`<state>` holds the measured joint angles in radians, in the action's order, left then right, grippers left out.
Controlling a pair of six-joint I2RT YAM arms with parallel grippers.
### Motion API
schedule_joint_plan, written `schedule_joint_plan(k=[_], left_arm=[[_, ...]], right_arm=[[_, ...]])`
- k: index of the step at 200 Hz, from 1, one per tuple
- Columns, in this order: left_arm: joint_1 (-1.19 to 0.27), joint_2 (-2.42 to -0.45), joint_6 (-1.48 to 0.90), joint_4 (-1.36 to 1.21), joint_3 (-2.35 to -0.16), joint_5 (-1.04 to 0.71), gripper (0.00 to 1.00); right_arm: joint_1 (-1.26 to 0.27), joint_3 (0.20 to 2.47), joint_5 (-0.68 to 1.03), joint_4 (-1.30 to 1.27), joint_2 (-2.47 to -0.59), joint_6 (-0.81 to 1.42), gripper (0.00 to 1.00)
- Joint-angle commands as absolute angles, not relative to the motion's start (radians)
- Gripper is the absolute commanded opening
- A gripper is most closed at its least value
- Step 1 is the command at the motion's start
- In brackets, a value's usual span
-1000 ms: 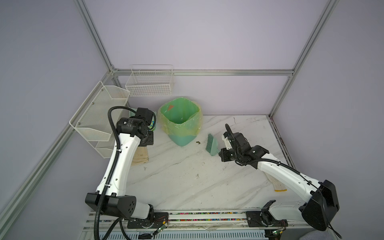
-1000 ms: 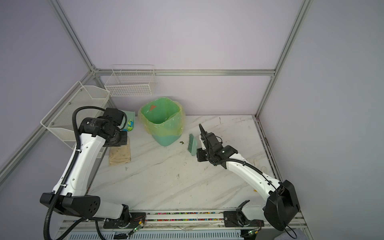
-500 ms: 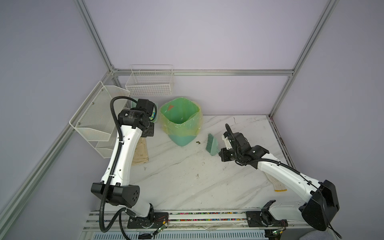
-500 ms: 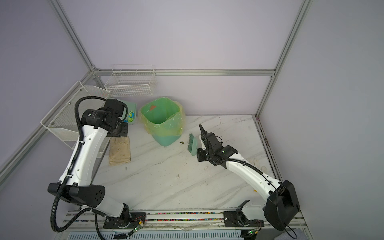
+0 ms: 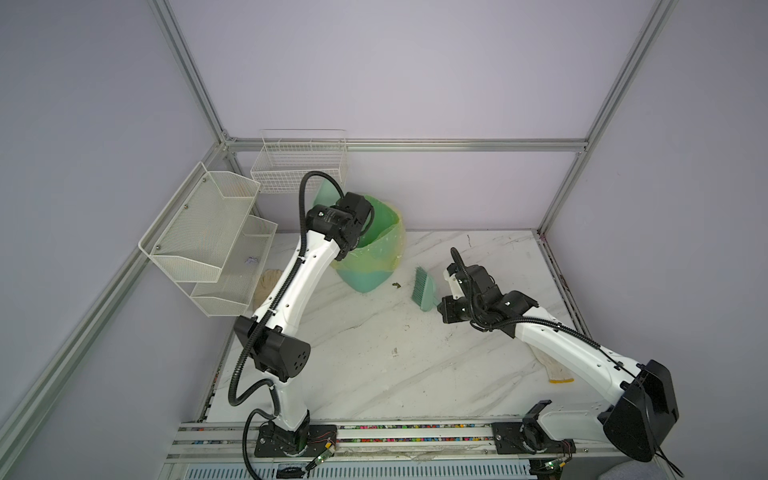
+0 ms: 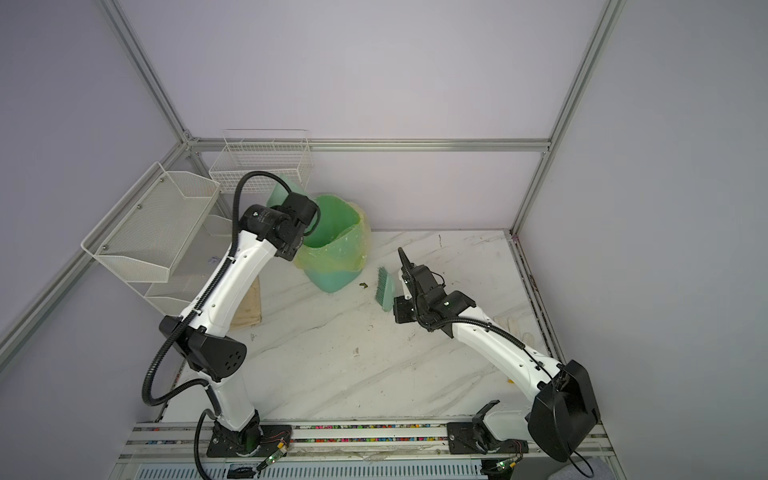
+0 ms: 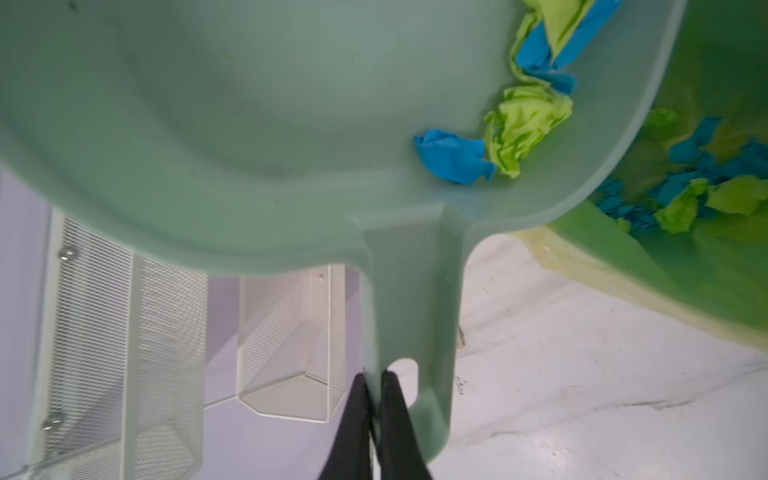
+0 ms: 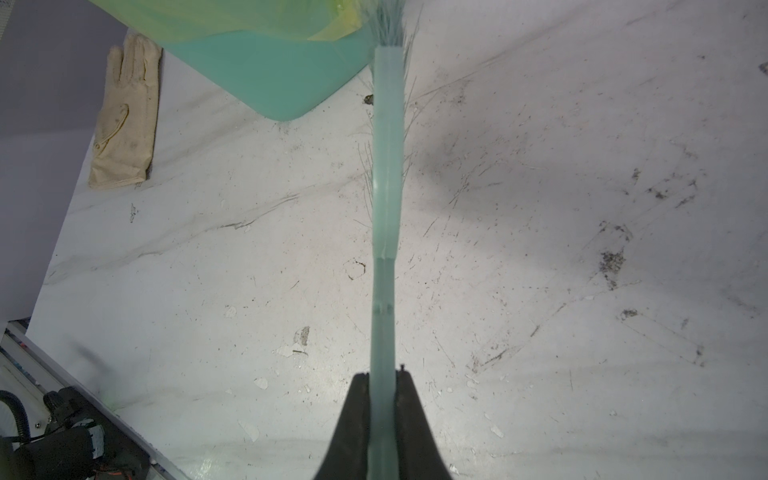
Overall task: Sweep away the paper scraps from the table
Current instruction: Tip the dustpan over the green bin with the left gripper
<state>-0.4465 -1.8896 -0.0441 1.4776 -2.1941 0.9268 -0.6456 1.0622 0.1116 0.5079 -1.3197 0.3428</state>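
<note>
My left gripper (image 7: 376, 376) is shut on the handle of a pale green dustpan (image 7: 249, 124). The dustpan is raised and tilted at the rim of the green lined bin (image 5: 374, 257); in a top view its edge (image 5: 325, 194) shows behind my left wrist. Blue and lime paper scraps (image 7: 528, 124) lie bunched against one side of the pan. More scraps (image 7: 685, 195) lie inside the bin. No scraps show on the white veined table (image 5: 415, 365). My right gripper (image 8: 381, 376) is shut on the handle of a green brush (image 8: 386, 166) (image 5: 424, 289), held low just right of the bin.
A beige glove (image 8: 126, 116) lies at the table's left edge and a white glove (image 5: 555, 368) under my right arm. Three wire baskets (image 5: 208, 232) (image 5: 299, 166) hang at the back left. A dark speck (image 5: 396, 285) sits between bin and brush. A rail (image 5: 395, 428) runs along the front.
My left arm has swung the dustpan up and to the right, from beside the baskets to the bin's rim. The right arm and the brush have stayed put.
</note>
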Motion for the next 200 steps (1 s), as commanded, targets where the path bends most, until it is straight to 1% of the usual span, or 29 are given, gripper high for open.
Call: schedule_joint_plan(k=[1, 10, 16, 40, 60, 76, 84, 104, 121, 170, 200], left_arm=[[-0.491, -1.873, 0.032, 1.392, -2.104, 1.295, 0.00], [-0.505, -1.867, 0.075, 1.340, -2.042, 1.388, 0.00], [-0.508, -1.865, 0.088, 1.323, -2.015, 1.411, 0.00], [-0.508, -1.850, 0.058, 1.348, -2.011, 1.293, 0.00], [-0.509, -1.850, 0.064, 1.350, -2.014, 1.354, 0.00], [-0.511, -1.839, 0.073, 1.335, -2.017, 1.341, 0.00], [-0.515, -1.836, 0.081, 1.325, -2.013, 1.367, 0.00], [-0.539, -1.814, 0.199, 1.196, -1.942, 1.453, 0.00], [-0.561, -1.797, 0.271, 1.127, -1.890, 1.437, 0.00], [-0.587, -1.764, 0.379, 0.997, -1.745, 1.513, 0.00], [-0.588, -1.749, 0.393, 0.975, -1.727, 1.505, 0.00]], right_arm=[[-0.638, 1.057, 0.098, 0.486, -1.285, 0.336, 0.00], [-0.638, 1.058, 0.094, 0.485, -1.282, 0.337, 0.00], [-0.639, 1.058, 0.092, 0.485, -1.281, 0.337, 0.00], [-0.638, 1.060, 0.102, 0.479, -1.286, 0.334, 0.00], [-0.637, 1.060, 0.104, 0.477, -1.291, 0.330, 0.00], [-0.637, 1.060, 0.104, 0.476, -1.290, 0.328, 0.00], [-0.637, 1.061, 0.104, 0.476, -1.290, 0.328, 0.00], [-0.637, 1.059, 0.107, 0.476, -1.293, 0.328, 0.00], [-0.637, 1.058, 0.109, 0.476, -1.294, 0.327, 0.00], [-0.636, 1.063, 0.117, 0.474, -1.298, 0.327, 0.00], [-0.635, 1.073, 0.127, 0.471, -1.312, 0.328, 0.00]])
